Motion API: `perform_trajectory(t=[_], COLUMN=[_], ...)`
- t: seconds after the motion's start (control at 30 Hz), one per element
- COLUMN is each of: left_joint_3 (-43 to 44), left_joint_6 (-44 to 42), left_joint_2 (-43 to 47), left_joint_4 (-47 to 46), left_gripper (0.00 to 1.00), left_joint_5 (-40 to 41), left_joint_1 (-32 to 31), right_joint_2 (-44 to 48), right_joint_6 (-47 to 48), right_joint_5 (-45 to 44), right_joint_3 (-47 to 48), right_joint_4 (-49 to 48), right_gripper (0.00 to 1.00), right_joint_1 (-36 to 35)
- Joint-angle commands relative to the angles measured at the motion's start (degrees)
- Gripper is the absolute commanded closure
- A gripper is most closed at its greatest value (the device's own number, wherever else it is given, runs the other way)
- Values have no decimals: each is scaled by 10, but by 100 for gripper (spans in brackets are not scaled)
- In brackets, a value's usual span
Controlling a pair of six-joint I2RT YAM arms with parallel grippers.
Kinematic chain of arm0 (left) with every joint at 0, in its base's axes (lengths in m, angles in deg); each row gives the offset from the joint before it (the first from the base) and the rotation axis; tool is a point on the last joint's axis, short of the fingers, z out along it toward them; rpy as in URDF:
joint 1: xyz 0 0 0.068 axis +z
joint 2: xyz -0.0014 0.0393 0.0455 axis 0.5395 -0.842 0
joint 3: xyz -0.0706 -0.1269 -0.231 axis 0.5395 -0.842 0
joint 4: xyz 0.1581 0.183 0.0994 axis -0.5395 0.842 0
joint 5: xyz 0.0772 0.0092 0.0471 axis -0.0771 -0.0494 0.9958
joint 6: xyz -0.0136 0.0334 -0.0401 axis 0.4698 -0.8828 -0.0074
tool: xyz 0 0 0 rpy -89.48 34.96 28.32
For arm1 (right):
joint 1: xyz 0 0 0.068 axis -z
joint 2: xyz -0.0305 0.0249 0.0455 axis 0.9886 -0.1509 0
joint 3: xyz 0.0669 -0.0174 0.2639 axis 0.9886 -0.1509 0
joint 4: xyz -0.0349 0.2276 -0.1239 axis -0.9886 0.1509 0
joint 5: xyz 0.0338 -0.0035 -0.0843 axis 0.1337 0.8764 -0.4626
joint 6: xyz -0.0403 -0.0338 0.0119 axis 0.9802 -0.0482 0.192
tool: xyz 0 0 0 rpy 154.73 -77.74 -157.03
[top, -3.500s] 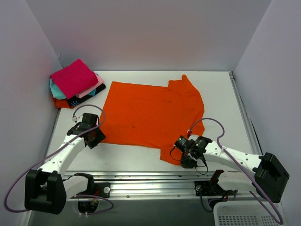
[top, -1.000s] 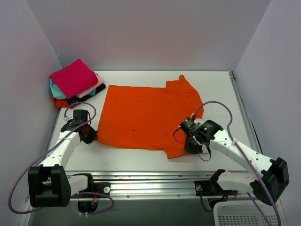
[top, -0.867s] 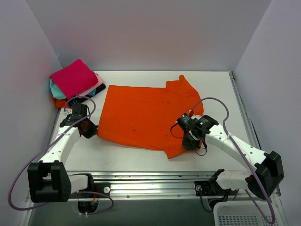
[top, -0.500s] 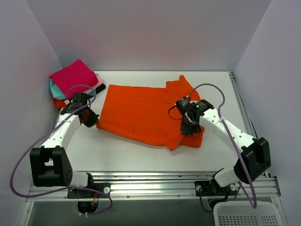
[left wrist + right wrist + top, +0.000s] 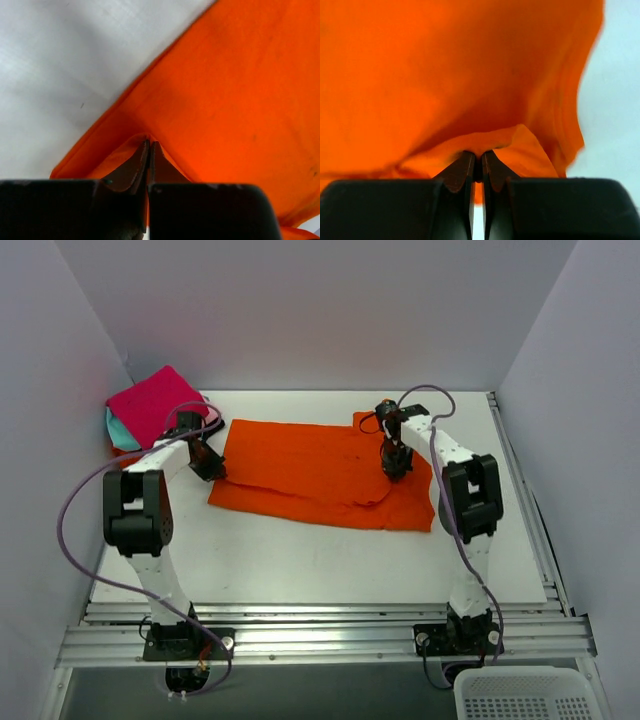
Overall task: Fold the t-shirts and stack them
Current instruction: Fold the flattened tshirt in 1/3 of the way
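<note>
The large orange t-shirt lies partly doubled over across the back half of the table, only a strip along its near edge folded back over it. At the shirt's left edge my left gripper is shut on a pinch of the orange cloth. My right gripper is shut on a fold of the same shirt near its right sleeve. A stack of folded t-shirts, magenta on top with teal below, sits in the back left corner.
Grey walls close in the table on the left, back and right. A white mesh basket sits below the table's front right corner. Both arms stretch far out from the front rail. Bare white table shows in front of the shirt.
Both grippers have carried the shirt's near edge toward the back wall, folding the shirt over itself. The arms now reach much farther out.
</note>
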Motion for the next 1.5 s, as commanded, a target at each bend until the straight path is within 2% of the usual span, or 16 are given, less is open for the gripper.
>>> perform_trajectory(t=[0.0, 0.07, 0.13, 0.17, 0.23, 0.6, 0.73, 0.8, 0.83, 0.9, 0.93, 0.97, 1.1, 1.13, 1.17, 1.47], left_joint_3=[64, 95, 116, 123, 131, 118, 117, 120, 122, 120, 117, 116, 115, 113, 113, 106], left_joint_6=[-6, -5, 4, 7, 12, 20, 21, 28, 31, 39, 42, 43, 48, 46, 47, 24], left_joint_2=[-69, -109, -130, -143, -150, -130, -128, -129, -129, -125, -122, -119, -101, -91, -85, 10], left_joint_4=[-32, -33, -30, -25, -21, 10, 11, 24, 30, 34, 34, 35, 40, 41, 42, 18], left_gripper=[98, 93, 80, 67, 61, 74, 69, 65, 64, 60, 54, 49, 28, 13, 4, 3], left_joint_5=[-34, -43, -49, -49, -49, -24, -21, -11, -10, -5, -4, -4, 0, 3, 5, 4], left_joint_1=[4, 4, 4, 4, 4, 41, 46, 47, 48, 48, 49, 48, 48, 49, 49, 49], right_joint_2=[-65, -119, -161, -173, -197, -190, -189, -194, -196, -200, -203, -204, -209, -207, -203, -109], right_joint_6=[34, 38, 39, 39, 37, 11, 2, -4, -6, -9, -9, -10, -13, -14, -15, -46], right_joint_5=[-15, -17, -22, -31, -33, -72, -78, -84, -84, -86, -89, -90, -93, -93, -93, -36], right_joint_3=[80, 119, 170, 187, 222, 238, 229, 235, 235, 242, 244, 248, 273, 284, 291, 309], right_joint_4=[16, 28, 40, 46, 58, 79, 76, 81, 80, 77, 76, 75, 87, 89, 92, 100], right_gripper=[100, 100, 100, 100, 100, 100, 99, 91, 70, 44, 24, 18, 15, 15, 15, 18], right_joint_1=[12, 16, 18, 18, 21, 45, 52, 54, 55, 55, 56, 55, 55, 55, 54, 28])
